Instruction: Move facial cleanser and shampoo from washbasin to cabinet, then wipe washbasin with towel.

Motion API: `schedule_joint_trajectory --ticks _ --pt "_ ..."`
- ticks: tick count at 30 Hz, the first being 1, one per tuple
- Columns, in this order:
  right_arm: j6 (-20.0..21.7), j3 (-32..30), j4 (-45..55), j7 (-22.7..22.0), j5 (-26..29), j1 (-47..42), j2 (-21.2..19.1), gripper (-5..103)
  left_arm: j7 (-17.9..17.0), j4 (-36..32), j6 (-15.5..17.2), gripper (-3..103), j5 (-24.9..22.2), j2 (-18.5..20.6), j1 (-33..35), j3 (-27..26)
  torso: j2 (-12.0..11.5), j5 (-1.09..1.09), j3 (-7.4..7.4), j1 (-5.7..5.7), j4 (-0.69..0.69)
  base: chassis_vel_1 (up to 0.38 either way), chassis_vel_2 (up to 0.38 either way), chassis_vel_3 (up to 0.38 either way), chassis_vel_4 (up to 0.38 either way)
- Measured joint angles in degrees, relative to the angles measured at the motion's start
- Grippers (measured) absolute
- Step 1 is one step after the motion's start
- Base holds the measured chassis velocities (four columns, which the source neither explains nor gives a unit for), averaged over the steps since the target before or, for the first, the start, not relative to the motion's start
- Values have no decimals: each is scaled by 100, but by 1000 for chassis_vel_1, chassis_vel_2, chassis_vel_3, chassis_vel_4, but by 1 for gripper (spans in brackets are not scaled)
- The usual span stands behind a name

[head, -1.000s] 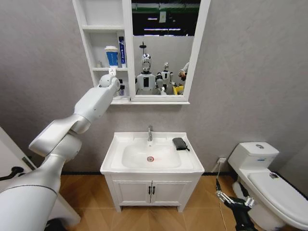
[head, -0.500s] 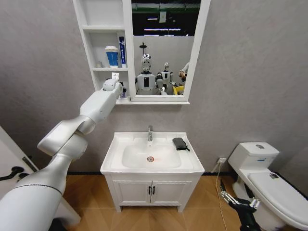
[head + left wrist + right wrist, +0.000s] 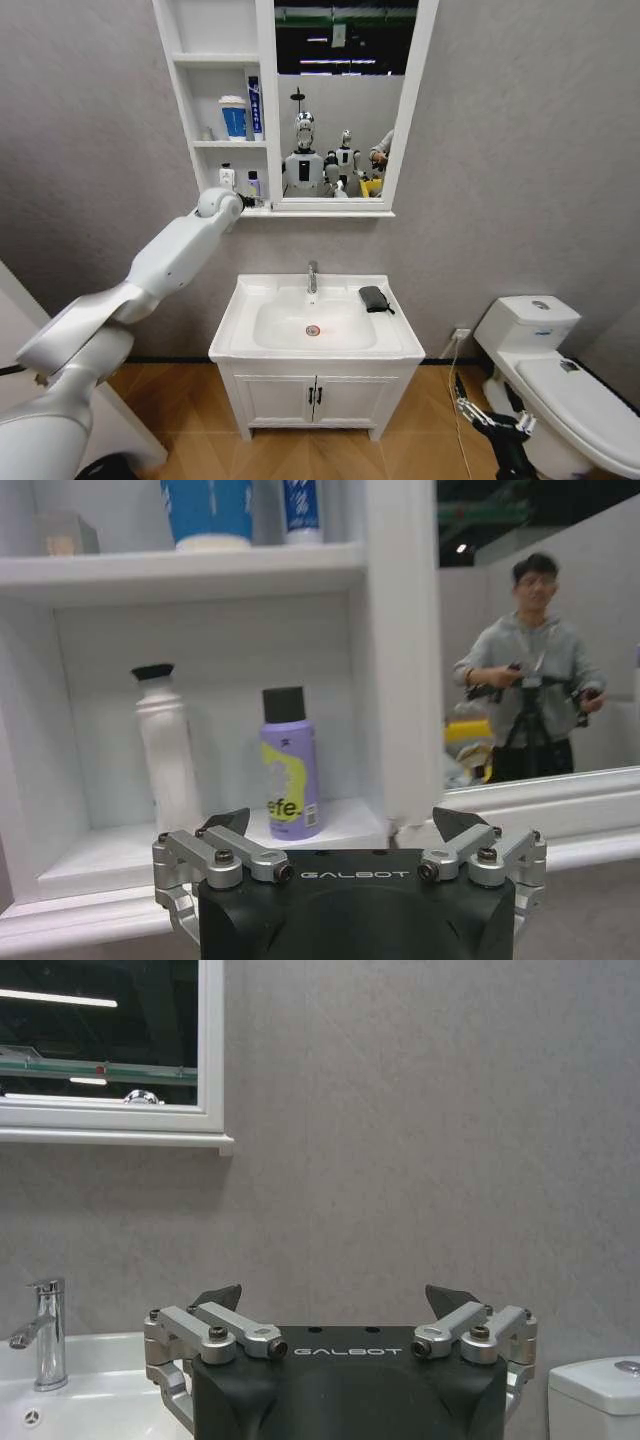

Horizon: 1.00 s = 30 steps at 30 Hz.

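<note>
The left gripper (image 3: pixel 340 832) stood just in front of the lowest shelf of the cabinet (image 3: pixel 264 110), its jaws wide apart and holding nothing. I judge it was empty because both bottles already stood upright on that shelf: the white bottle (image 3: pixel 165 745) on the left and the purple bottle (image 3: pixel 289 763) just beside it. The washbasin (image 3: pixel 315 320) carried only the dark towel (image 3: pixel 373 297) at its far right, probably for wiping. The right gripper (image 3: pixel 338 1312) hung low on the right, also wide open and empty.
</note>
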<state>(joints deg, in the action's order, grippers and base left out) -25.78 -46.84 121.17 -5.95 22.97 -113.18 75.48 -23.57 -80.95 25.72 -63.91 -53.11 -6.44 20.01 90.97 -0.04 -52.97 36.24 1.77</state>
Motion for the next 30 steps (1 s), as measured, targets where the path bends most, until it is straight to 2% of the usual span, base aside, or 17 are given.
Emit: schedule_joint_trajectory --ticks 2,4,6,9,10,12,13,14,15,16,18,21,23,24,27,28,30 --pt "18 -5 6 -24 0 18 -2 100 6 -352 -126 100 26 230 215 -74 0 0 0 0 0 0 0 0 0" --pt "91 -24 16 -103 -3 91 -29 100 27 -1386 -492 100 97 1005 1086 -402 0 -3 0 0 -3 0 0 0 0" --pt "91 -24 16 -103 -3 91 -29 100 27 -1386 -492 100 97 1005 1086 -402 0 -3 0 0 -3 0 0 0 0" --pt "275 -15 36 -251 -73 187 -72 100 23 -2933 -698 100 429 1971 3068 -1825 0 -1 1 -1 -5 0 0 0 0" --pt "275 -15 36 -251 -73 187 -72 100 23 -2933 -698 100 429 1971 3068 -1825 0 -1 1 -1 -5 0 0 0 0" --pt "474 25 42 -371 -222 237 -100 100 26 -3642 -768 100 669 2360 4706 -2955 0 -5 0 -2 -6 0 0 0 0" --pt "474 25 42 -371 -222 237 -100 100 26 -3642 -768 100 669 2360 4706 -2955 0 -5 0 -2 -6 0 0 0 0" --pt "677 65 93 -527 -303 254 -96 100 59 -4147 -797 100 957 2335 6071 -4156 1 8 1 -2 -4 0 0 0 0" --pt "786 79 132 -606 -310 252 -82 100 93 -4395 -801 100 1114 2181 6759 -4647 1 6 1 -2 -4 0 0 0 0" --pt "786 79 132 -606 -310 252 -82 100 93 -4395 -801 100 1114 2181 6759 -4647 1 6 1 -2 -4 0 0 0 0" --pt "979 154 197 -736 -285 294 -81 100 279 -4990 -899 100 1752 1530 8538 -5792 0 -4 0 -1 0 0 0 0 0" --pt "1028 185 201 -750 -285 326 -96 100 397 -5192 -977 100 2079 1188 9168 -6159 1 4 1 -1 -1 0 0 0 0" --pt "1120 296 223 -741 -219 371 -145 100 741 -5624 -1172 100 2942 88 10694 -6759 1 -3 1 -2 -6 0 0 0 0" --pt "1120 296 223 -741 -219 371 -145 100 741 -5624 -1172 100 2942 88 10694 -6759 1 -3 1 -2 -6 0 0 0 0" --pt "1109 410 237 -551 -205 296 -165 100 907 -6002 -1245 100 3539 -857 11499 -6864 1 2 1 -2 -4 0 0 0 0" --pt "1109 410 237 -551 -205 296 -165 100 907 -6002 -1245 100 3539 -857 11499 -6864 1 2 1 -2 -4 0 0 0 0" --pt "1058 436 257 -384 -207 186 -165 100 1005 -6192 -1273 100 3869 -1350 11735 -6680 0 3 0 -2 -2 0 0 0 0"
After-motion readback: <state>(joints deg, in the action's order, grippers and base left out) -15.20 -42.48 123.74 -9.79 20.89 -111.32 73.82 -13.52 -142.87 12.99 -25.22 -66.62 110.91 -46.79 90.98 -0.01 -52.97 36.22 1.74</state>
